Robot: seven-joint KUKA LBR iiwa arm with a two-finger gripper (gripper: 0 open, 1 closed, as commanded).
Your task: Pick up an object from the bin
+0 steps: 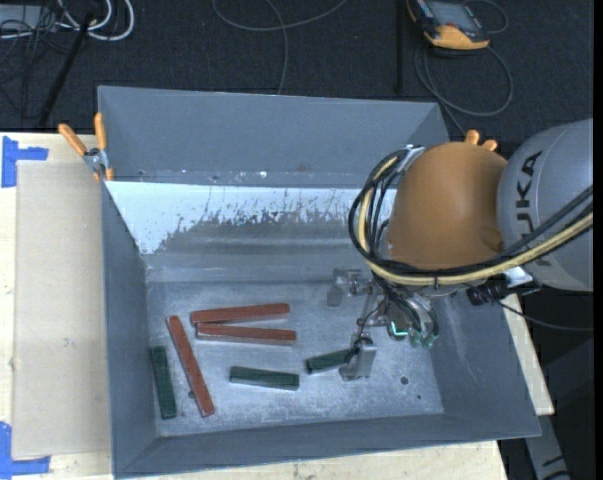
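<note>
**Operator:** Where is the task item?

**Technician:** The short dark green bar (324,363) lies tilted on the floor of the bin (281,183), right of centre and toward the near edge. Its right end meets the tip of the gripper (359,360).

**Operator:** What is the claw state?

**Technician:** It cannot be determined. The view does not show whether the claw is spread or pressed onto the bar's end.

**Operator:** What lies around it?

**Technician:** A second dark green bar (264,377) lies near it on the left, apart from it. Two reddish-brown bars, upper (240,314) and lower (245,334), lie close together left of centre. A slanted reddish-brown bar (190,365) and a third dark green bar (162,382) lie side by side toward the near left corner, well apart from the gripper.
</note>
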